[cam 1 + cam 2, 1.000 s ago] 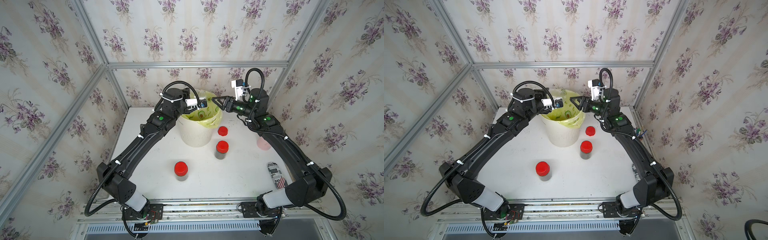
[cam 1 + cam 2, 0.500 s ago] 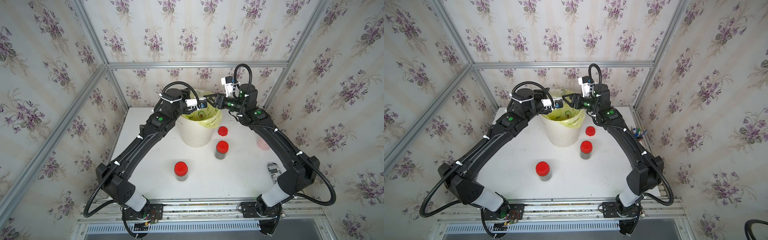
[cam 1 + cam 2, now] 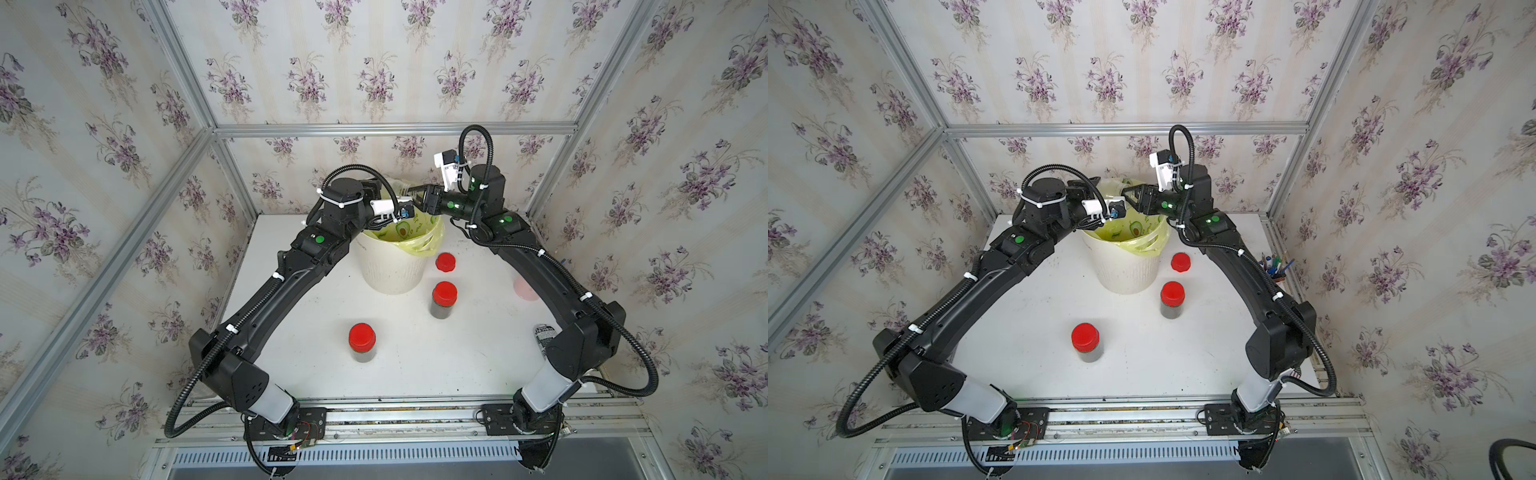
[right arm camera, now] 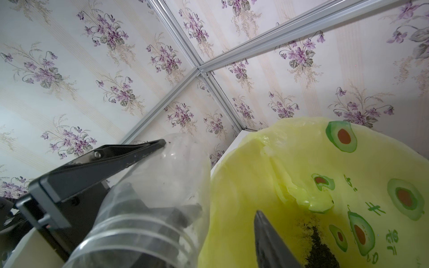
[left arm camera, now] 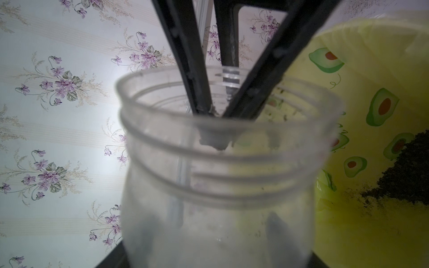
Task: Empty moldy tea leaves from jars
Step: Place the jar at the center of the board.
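My left gripper (image 5: 213, 232) is shut on an uncapped clear jar (image 5: 220, 185), held tilted over the cream bin (image 3: 390, 270) with its yellow avocado-print bag. The jar (image 4: 151, 208) looks empty. My right gripper (image 4: 227, 208) is open at the jar's mouth; one finger shows through the jar wall, the other finger (image 4: 269, 241) stands clear over the bag. Moldy tea leaves (image 4: 322, 253) lie dark in the bag. Two red-capped jars (image 3: 362, 343) (image 3: 444, 299) with dark contents stand upright on the white table in both top views. A loose red cap (image 3: 445, 262) lies beside the bin.
A pink cup (image 3: 524, 289) with pens (image 3: 1273, 266) stands at the table's right edge, behind my right arm. A printed can (image 3: 542, 336) lies near the right arm's elbow. Wallpapered walls with metal rails close in the back and both sides.
My right arm has swung left from beside the bin to the mouth of the held jar, and its jaws have narrowed. The left arm and its jar have stayed in place.
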### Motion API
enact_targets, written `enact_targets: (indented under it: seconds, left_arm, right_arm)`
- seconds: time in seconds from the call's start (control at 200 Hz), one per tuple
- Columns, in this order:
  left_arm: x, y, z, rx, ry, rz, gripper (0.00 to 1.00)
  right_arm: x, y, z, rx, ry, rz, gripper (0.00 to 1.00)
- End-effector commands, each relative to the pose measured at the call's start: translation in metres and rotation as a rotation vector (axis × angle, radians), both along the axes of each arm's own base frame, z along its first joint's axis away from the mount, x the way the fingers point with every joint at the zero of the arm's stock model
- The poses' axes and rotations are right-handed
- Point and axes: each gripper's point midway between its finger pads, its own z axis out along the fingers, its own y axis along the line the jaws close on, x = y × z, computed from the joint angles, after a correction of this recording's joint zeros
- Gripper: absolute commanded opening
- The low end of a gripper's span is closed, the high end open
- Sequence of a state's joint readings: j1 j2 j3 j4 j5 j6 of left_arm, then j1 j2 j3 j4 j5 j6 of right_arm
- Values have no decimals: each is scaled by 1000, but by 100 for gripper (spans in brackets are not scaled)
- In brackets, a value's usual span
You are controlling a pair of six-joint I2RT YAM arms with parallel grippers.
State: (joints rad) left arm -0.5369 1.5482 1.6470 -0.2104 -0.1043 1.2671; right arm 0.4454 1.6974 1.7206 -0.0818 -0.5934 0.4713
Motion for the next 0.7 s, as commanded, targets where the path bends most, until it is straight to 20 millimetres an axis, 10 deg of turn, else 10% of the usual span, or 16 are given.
enact_targets:
  seconds: [0.0,0.694]
  left_arm:
    - [-1,-4,11,-35,-32,-22,63]
    - [0,-5,7,-38,-23,-22,65]
  right_arm:
    - [0,5,2,4,-4,13,45]
    - [-12,24,4,0,7,71,3]
